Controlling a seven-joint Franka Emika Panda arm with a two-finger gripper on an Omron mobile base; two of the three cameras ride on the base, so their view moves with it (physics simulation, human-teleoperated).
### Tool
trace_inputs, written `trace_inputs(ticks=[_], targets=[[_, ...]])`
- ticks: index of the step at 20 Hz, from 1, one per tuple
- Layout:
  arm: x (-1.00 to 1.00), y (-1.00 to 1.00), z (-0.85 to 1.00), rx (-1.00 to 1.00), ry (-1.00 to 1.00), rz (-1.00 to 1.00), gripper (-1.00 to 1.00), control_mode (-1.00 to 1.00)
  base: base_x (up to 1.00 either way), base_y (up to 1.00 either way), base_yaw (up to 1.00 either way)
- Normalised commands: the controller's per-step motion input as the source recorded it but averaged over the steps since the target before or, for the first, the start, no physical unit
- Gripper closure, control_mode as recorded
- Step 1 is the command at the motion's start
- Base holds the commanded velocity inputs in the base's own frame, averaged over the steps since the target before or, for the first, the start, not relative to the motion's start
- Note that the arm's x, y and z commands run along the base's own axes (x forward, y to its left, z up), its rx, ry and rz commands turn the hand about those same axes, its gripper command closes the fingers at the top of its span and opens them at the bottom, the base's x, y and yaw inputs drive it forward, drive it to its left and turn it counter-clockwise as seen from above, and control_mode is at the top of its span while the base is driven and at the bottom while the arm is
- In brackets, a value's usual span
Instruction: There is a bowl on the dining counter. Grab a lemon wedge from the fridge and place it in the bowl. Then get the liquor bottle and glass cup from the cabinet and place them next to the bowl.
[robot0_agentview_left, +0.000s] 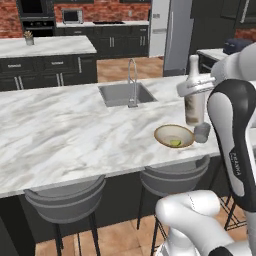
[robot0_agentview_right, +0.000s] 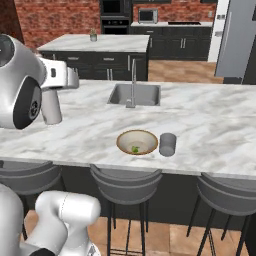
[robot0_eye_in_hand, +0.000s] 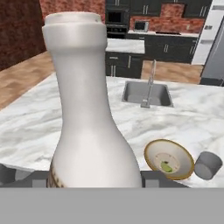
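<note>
My gripper (robot0_eye_in_hand: 94, 175) is shut on the white liquor bottle (robot0_eye_in_hand: 87, 109), which stands upright and close in the hand view. From the left base view the liquor bottle (robot0_agentview_left: 194, 100) appears just behind the glass cup (robot0_agentview_left: 202, 132); from the right it (robot0_agentview_right: 51, 107) hangs left of the bowl (robot0_agentview_right: 125, 137). Whether its base touches the counter I cannot tell. The tan bowl (robot0_agentview_left: 165, 132) on the marble dining counter (robot0_agentview_left: 60, 130) holds a green lemon wedge (robot0_agentview_left: 175, 142). The grey glass cup (robot0_agentview_right: 167, 144) stands right beside the bowl (robot0_eye_in_hand: 186, 159).
A sink with a tall faucet (robot0_agentview_left: 132, 80) is set into the counter behind the bowl. Grey bar stools (robot0_agentview_left: 65, 200) line the counter's near edge. A second island (robot0_agentview_left: 45, 46) and the steel fridge (robot0_agentview_left: 172, 35) lie beyond.
</note>
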Motion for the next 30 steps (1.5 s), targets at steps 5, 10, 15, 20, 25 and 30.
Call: trace_inputs(ticks=[5, 10, 15, 20, 25, 30], targets=[[0.79, -0.23, -0.59, 0.02, 0.01, 0.09, 1.0, -1.0, 0.0, 0.0, 0.0], [0.46, 0.02, -0.84, 0.0, 0.0, 0.03, 1.0, -1.0, 0.0, 0.0, 0.0], [0.48, 0.24, -0.78, 0.0, 0.0, 0.0, 1.0, -1.0, 0.0, 0.0, 0.0], [0.79, 0.29, -0.56, 0.0, 0.01, 0.0, 1.0, -1.0, 0.0, 0.0, 0.0], [0.85, 0.11, -0.43, 0.0, 0.02, -0.02, 1.0, -1.0, 0.0, 0.0, 0.0], [0.67, 0.02, -0.47, 0.0, 0.06, -0.07, 1.0, -1.0, 0.0, 0.0, 0.0]])
